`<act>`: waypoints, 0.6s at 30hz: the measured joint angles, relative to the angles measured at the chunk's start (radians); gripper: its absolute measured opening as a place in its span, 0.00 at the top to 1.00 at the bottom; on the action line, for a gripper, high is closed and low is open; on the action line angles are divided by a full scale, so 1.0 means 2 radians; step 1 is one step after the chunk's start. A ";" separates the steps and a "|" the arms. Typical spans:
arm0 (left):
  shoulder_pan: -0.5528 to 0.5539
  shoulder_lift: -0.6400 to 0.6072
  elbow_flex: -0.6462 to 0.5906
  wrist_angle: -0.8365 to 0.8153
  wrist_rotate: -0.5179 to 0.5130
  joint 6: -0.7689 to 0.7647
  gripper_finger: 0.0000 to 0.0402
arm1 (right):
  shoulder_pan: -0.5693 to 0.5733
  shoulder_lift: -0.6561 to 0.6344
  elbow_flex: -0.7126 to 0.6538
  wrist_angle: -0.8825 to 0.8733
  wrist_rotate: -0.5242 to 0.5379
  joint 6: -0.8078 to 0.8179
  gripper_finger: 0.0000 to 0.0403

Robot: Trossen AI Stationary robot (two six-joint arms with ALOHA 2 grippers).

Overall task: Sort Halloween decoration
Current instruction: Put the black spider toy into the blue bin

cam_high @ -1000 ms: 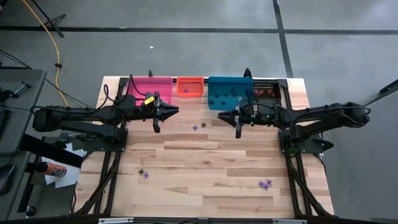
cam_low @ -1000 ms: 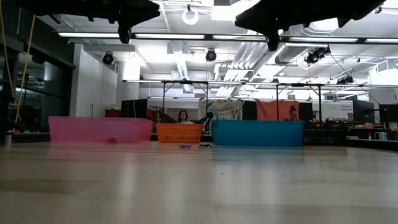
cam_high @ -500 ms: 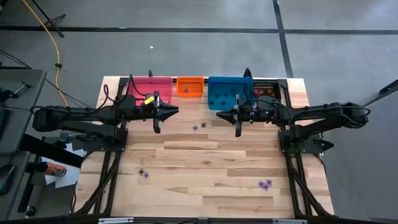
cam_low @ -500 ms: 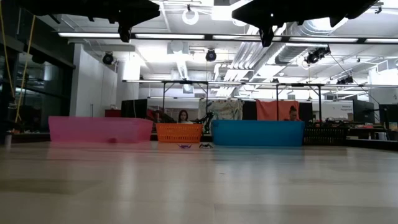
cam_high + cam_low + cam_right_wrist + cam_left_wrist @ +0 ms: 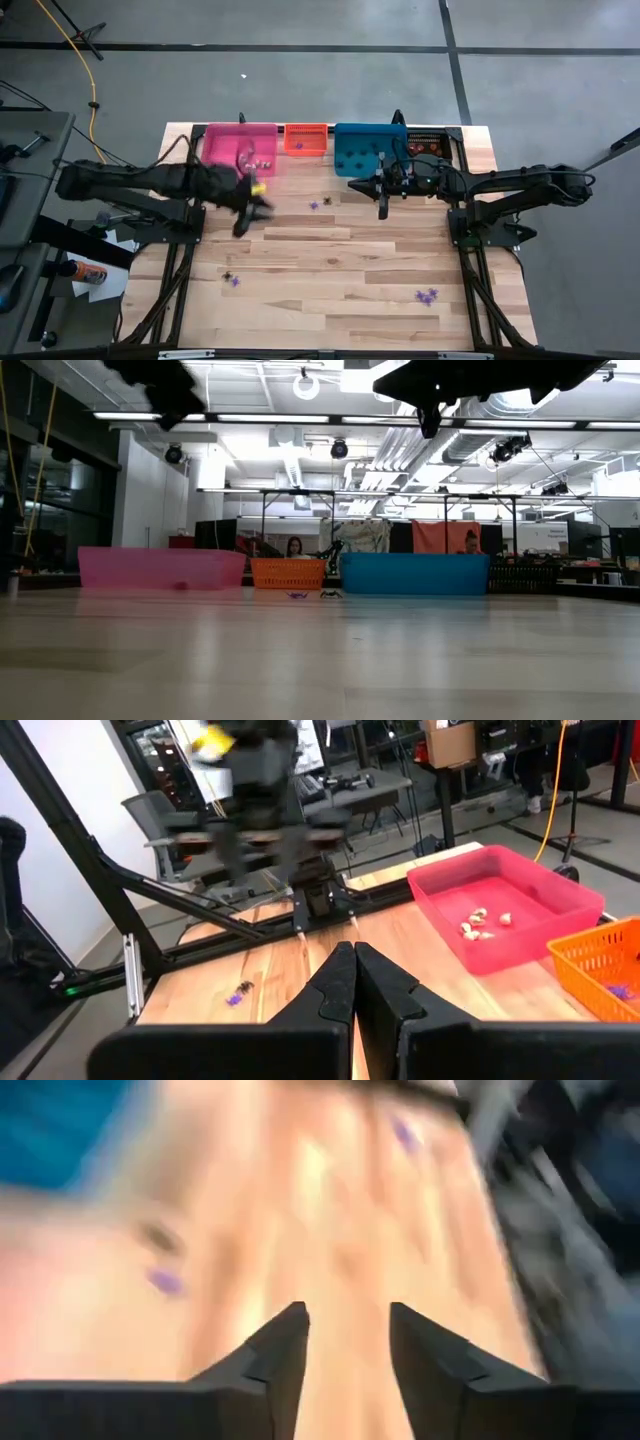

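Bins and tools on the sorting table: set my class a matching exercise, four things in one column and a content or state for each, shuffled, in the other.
Column one:
1. pink bin
2. orange bin
3. left tool
4. right tool

Column two:
A. fingers pressed together
B. holds pale whitish trinkets
C. fingers apart, nothing between them
D. holds a purple trinket

Pairs: 1-B, 2-D, 3-C, 4-A
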 joint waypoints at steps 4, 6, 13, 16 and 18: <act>-0.139 0.017 0.003 -0.105 0.009 -0.069 0.60 | 0.000 0.000 0.000 -0.015 0.000 0.003 1.00; -0.214 0.031 -0.004 -0.123 -0.011 -0.123 0.59 | 0.000 0.000 0.000 -0.027 0.000 0.004 1.00; -0.412 0.094 -0.032 -0.141 -0.109 -0.336 0.58 | 0.000 0.000 0.000 -0.050 0.000 0.002 1.00; -0.445 0.124 -0.047 -0.142 -0.150 -0.425 0.58 | 0.000 0.000 0.000 -0.055 0.000 -0.001 1.00; -0.453 0.144 -0.059 -0.139 -0.156 -0.470 0.58 | 0.000 0.000 0.000 -0.061 0.000 -0.002 1.00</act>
